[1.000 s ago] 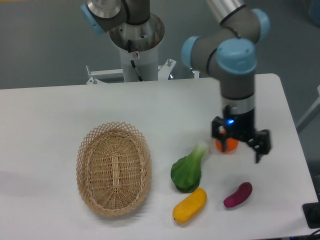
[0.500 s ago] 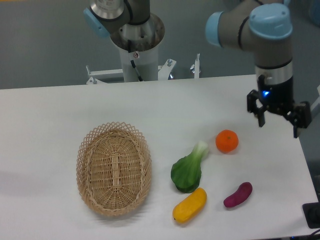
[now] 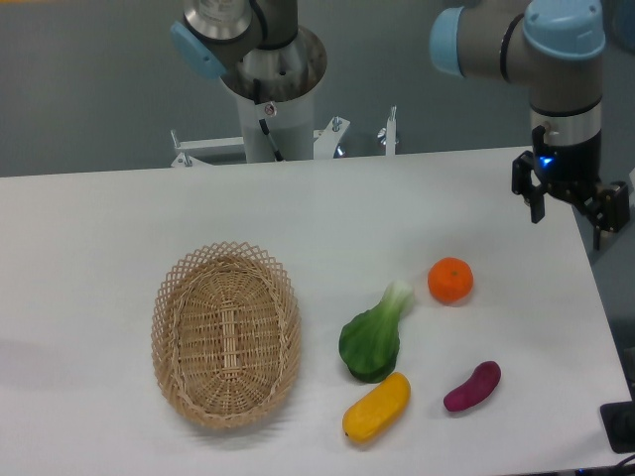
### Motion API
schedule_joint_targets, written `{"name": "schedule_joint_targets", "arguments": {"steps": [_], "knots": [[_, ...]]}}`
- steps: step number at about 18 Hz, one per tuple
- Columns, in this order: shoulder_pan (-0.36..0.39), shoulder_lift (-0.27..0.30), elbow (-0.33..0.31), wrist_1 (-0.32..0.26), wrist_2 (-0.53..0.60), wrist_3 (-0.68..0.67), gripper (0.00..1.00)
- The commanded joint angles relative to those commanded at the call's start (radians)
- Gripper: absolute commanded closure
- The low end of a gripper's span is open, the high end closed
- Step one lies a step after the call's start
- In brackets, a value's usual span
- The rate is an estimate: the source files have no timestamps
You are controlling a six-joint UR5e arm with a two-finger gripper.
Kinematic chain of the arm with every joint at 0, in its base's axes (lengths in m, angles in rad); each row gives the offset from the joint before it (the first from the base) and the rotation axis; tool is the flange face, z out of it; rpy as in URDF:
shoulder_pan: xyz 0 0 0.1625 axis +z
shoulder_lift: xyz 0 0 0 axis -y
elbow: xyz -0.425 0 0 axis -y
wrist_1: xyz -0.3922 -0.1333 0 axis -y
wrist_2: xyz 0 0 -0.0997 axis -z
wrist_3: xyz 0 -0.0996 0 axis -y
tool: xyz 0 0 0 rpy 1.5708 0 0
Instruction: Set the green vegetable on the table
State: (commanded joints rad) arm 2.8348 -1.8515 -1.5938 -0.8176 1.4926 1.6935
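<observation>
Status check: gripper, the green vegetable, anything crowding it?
Gripper open, empty, over table's right edge. Green vegetable lying on table, outside basket. Yellow vegetable touches its leafy end; orange close by.

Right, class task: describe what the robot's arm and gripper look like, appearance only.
The arm has grey tubular links with light blue joint caps and a silver wrist band. The gripper is black with two dark fingers and a small blue light on its body.
</observation>
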Motion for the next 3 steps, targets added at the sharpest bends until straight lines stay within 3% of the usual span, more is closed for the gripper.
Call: {"name": "schedule_joint_targets", "arguments": {"steps": [3], "knots": [[0.000,0.000,0.000,0.000,0.000,0.000,0.00]]}}
